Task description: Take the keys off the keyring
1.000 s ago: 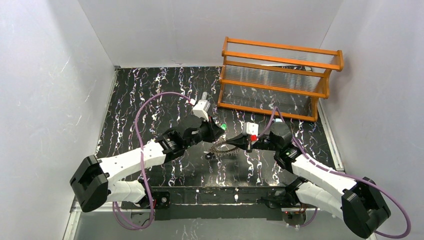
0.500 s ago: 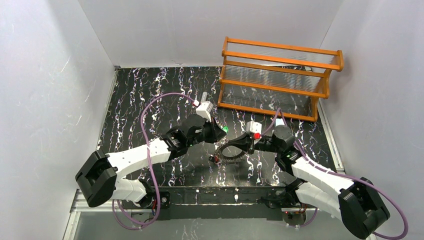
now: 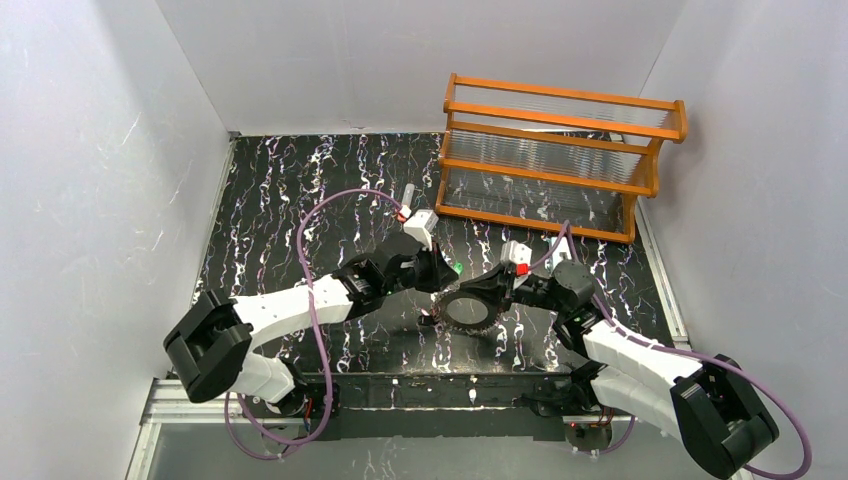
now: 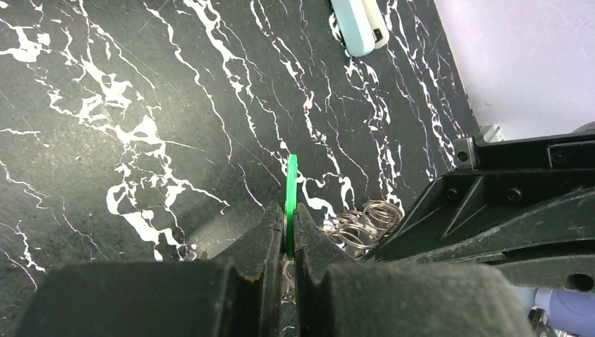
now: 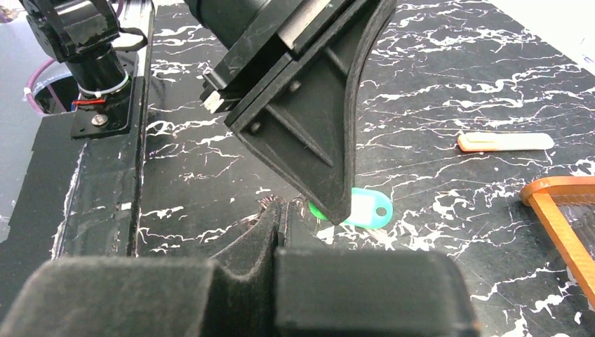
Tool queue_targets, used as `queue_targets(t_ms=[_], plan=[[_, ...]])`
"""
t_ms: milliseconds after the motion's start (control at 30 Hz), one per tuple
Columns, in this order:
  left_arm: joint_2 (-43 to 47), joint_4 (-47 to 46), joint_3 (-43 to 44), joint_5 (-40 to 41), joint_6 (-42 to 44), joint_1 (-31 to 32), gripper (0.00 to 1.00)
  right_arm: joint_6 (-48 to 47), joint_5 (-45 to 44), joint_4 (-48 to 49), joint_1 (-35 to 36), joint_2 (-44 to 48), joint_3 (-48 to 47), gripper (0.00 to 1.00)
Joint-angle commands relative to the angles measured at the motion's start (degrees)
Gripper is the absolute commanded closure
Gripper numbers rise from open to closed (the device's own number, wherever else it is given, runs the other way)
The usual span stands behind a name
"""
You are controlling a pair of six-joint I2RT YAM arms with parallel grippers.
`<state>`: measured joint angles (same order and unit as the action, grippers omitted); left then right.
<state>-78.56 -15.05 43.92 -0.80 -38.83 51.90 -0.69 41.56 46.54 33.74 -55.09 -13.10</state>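
left claw (image 4: 289, 216) clenched on green key (image 4: 291, 179), edge-on between pads. right claw (image 5: 277, 219) clenched on keyring (image 3: 467, 308) rim, mid-worktop (image 3: 300, 200), nearer front edge. my guess: one anchors ring so other can pull key free.

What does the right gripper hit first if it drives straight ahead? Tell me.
Probably the left gripper, whose fingers sit right in front of the right gripper, clamped on the green key. Depth between them is hard to judge.

Black marbled table (image 3: 270, 200): orange rack (image 3: 548, 172), pale clip (image 4: 354, 24).
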Motion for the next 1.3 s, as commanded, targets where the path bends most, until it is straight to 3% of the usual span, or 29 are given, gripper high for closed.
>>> queue_targets(t_ms=[0, 167, 333, 500, 600, 767, 1267], plan=[[-1.87, 5.22, -1.55, 6.87, 4.16, 0.6, 1.0, 3.89, 2.1, 16.35, 0.56, 2.04, -0.9, 0.99], [-1.11, 3.0, -2.09, 8.4, 6.26, 3.5, 1.0, 4.95, 0.16, 17.27, 0.54, 1.88, -0.71, 0.99], [2.3, 0.2, -3.36, 10.54, 7.47, 3.56, 1.0, 2.68, -1.85, 6.16, 0.45, 3.4, -2.12, 0.99], [5.43, -0.64, -3.73, 11.75, 10.64, 3.56, 1.0, -3.98, -3.7, -17.54, 0.46, 6.55, -8.54, 0.7], [6.74, -1.73, -4.36, 12.01, 11.67, 3.56, 1.0, -5.3, -5.19, -23.07, 0.5, 5.99, -10.17, 0.57], [8.32, -2.35, -4.18, 10.39, 13.38, 3.54, 1.0, -6.05, -3.51, -20.58, 0.46, 1.29, -9.77, 0.48], [9.41, -3.38, -2.66, 7.13, 15.01, 3.56, 1.0, -3.73, 5.48, -0.52, 0.47, -12.69, -8.3, 0.45]])
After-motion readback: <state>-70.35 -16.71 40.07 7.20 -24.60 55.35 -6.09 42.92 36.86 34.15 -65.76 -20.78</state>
